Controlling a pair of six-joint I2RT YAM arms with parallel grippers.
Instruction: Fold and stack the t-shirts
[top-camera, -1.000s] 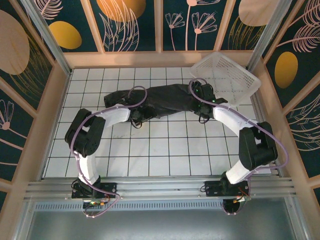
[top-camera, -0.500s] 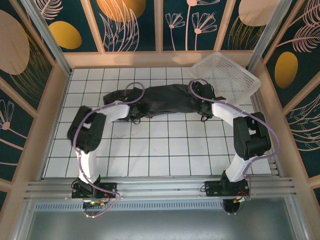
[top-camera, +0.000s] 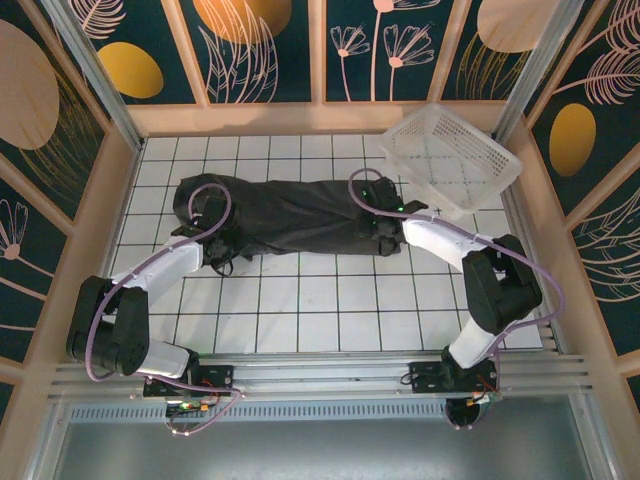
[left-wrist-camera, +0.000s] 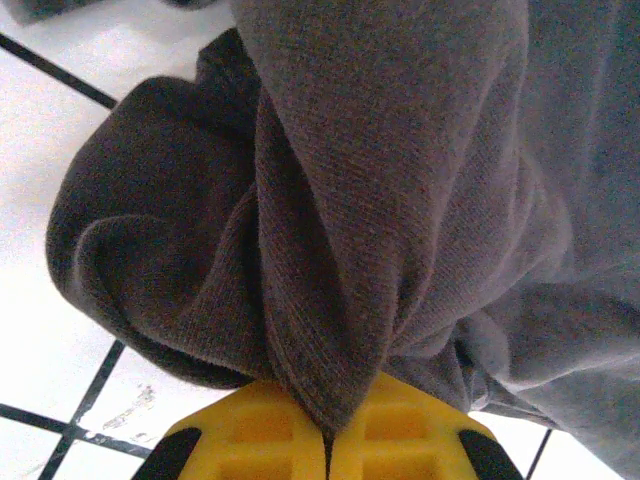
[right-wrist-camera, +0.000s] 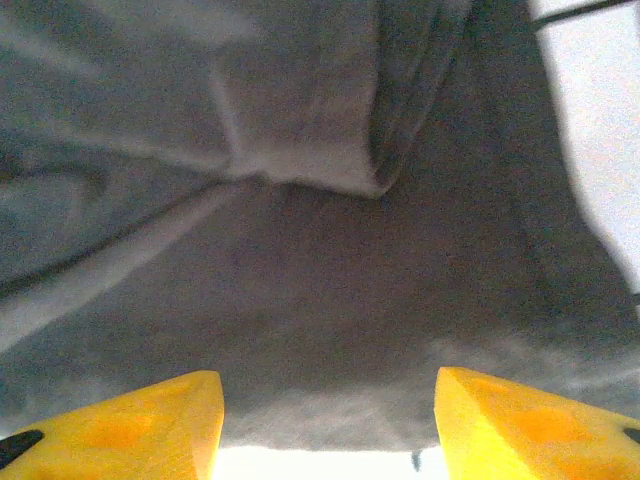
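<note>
And there's the change: the left gripper (top-camera: 205, 228) is now clamping down on the t-shirt (top-camera: 290, 215), where a second ago its jaws were still standing apart over the cloth. In the left wrist view the yellow fingers (left-wrist-camera: 260, 435) are pressing together at the bottom of the frame, with a thick pleat of charcoal fabric pinched between them.

The arm is swinging out too. A second ago it was working near the centre of the top view; now it's reaching toward the upper left and dragging that end of the shirt with it. The garment was already a long band, and it's now lying further left across the upper middle of the table (top-camera: 300, 300), running from the upper left almost to the white basket (top-camera: 455, 150) at upper right.

The right gripper (top-camera: 378, 208) is sitting at the shirt's other end, a touch further left than before. In its own camera the fingers (right-wrist-camera: 130, 425) are standing well apart with cloth spread across the gap ahead of them. They're not gripping anything.

My read: this is spreading work, pulling the shirt flat. The fabric is still rumpled, so the folding isn't starting yet and no stack is forming.
</note>
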